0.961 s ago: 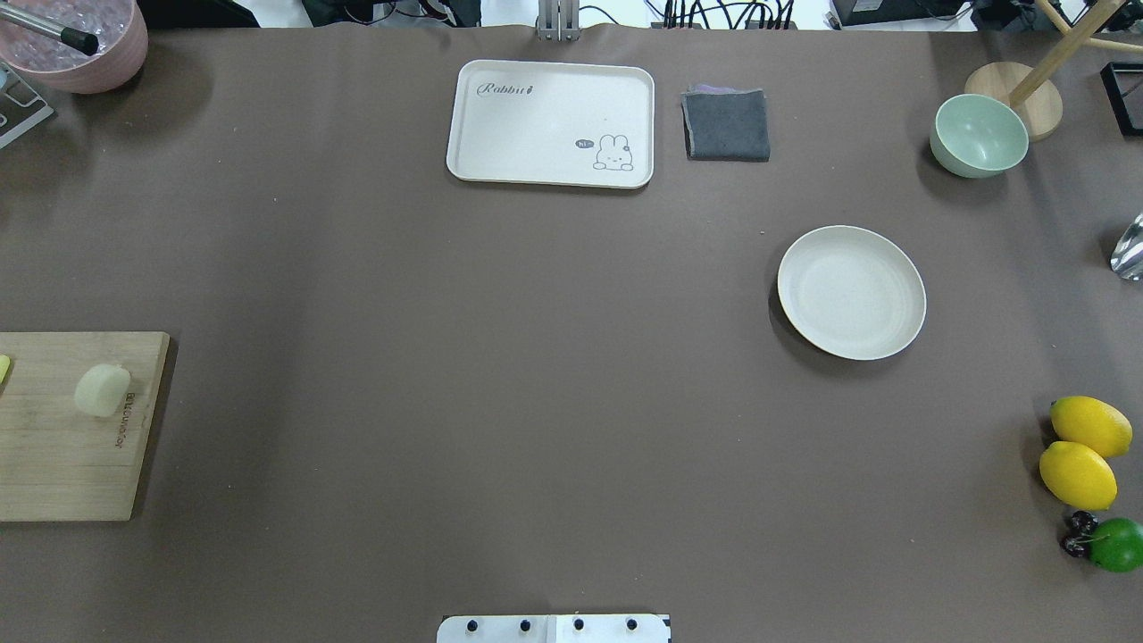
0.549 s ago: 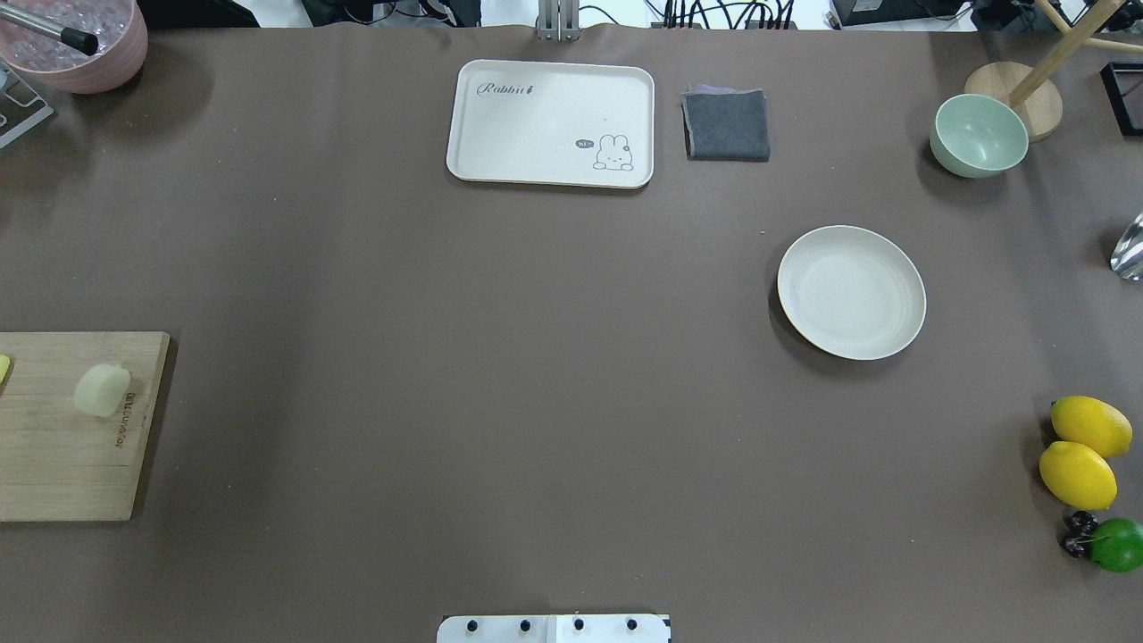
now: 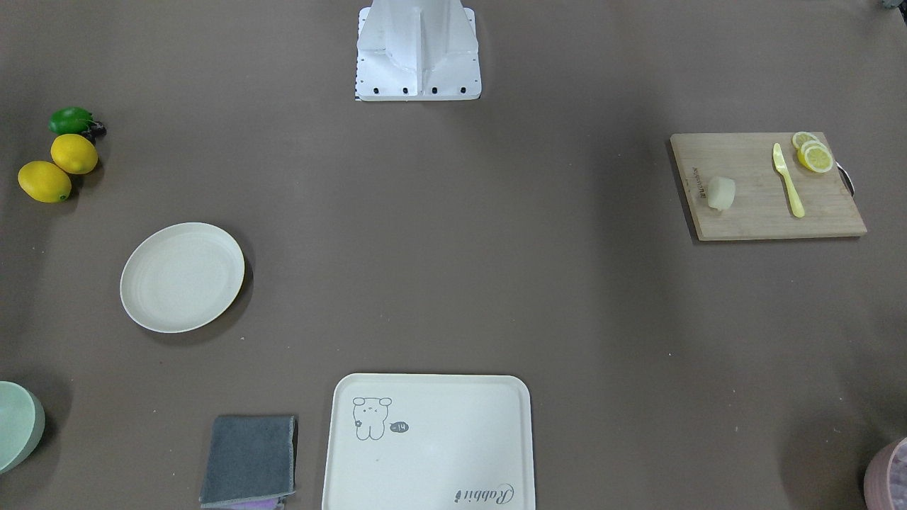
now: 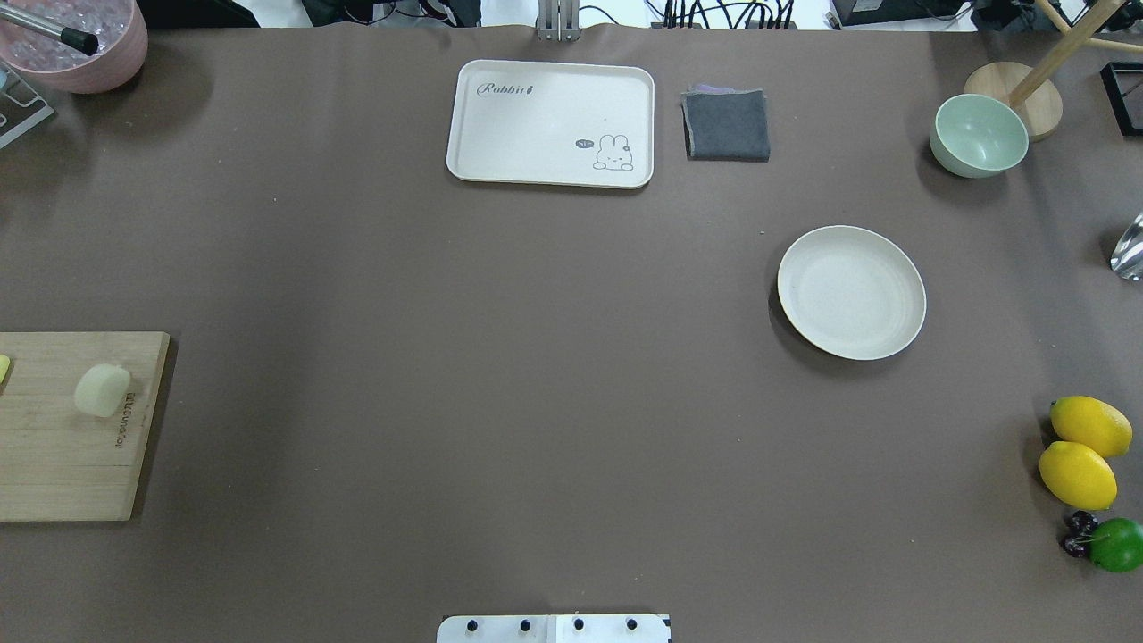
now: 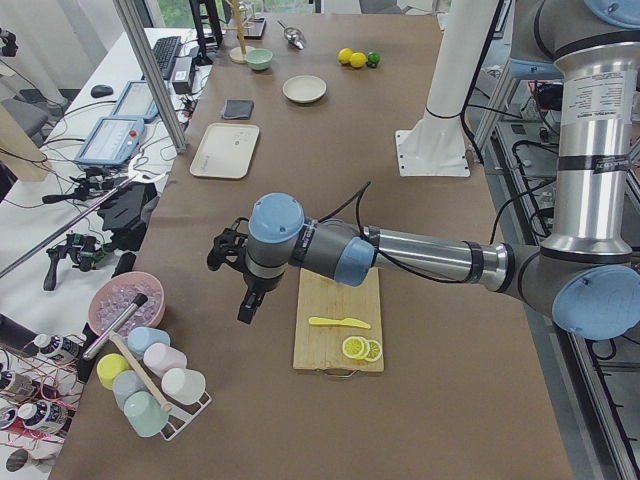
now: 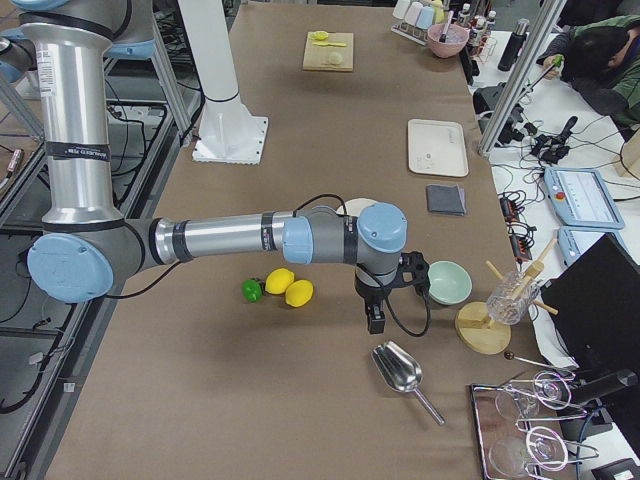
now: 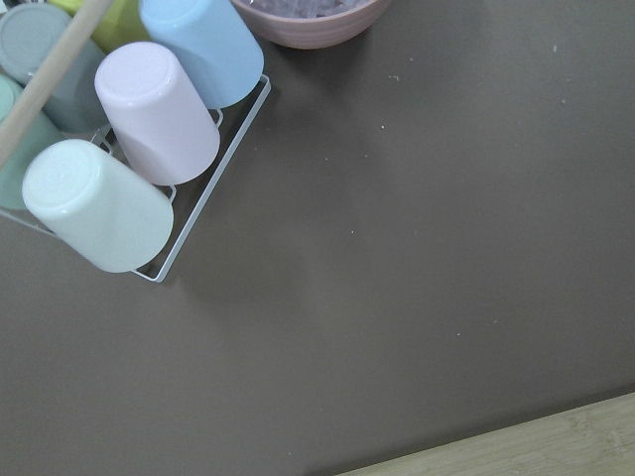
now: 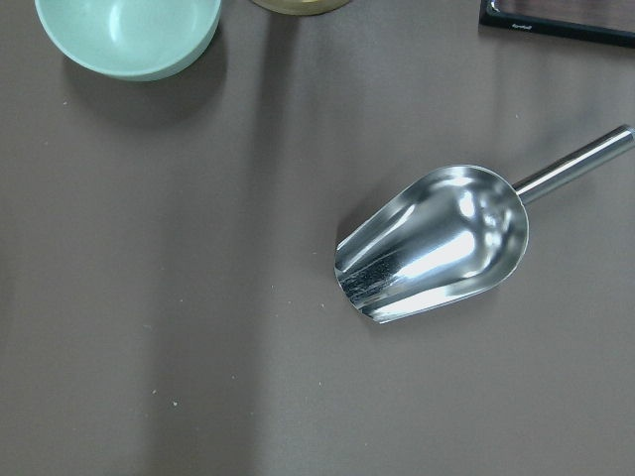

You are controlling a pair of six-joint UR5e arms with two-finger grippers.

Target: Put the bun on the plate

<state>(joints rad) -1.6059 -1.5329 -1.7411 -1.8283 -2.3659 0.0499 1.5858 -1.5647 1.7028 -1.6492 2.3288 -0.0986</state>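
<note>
Overhead exterior, bun (image 4: 101, 390) on board (image 4: 54, 464), flat side rightward; plate (image 4: 851, 292) well apart; fingers (image 5: 246, 305), cannot tell

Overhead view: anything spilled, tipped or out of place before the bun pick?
Nothing stands out. The bun sits intact on the cutting board. The plate lies flat with nothing on it. The tray and the grey cloth lie flat near the far edge. No spills show on the table.

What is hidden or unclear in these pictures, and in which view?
Left gripper: shown only in exterior left view; open or shut unclear.
Right gripper: same, only in exterior right view.
Bun: left arm hides it in exterior left view.
Plate: mostly behind right arm in exterior right view.
</note>
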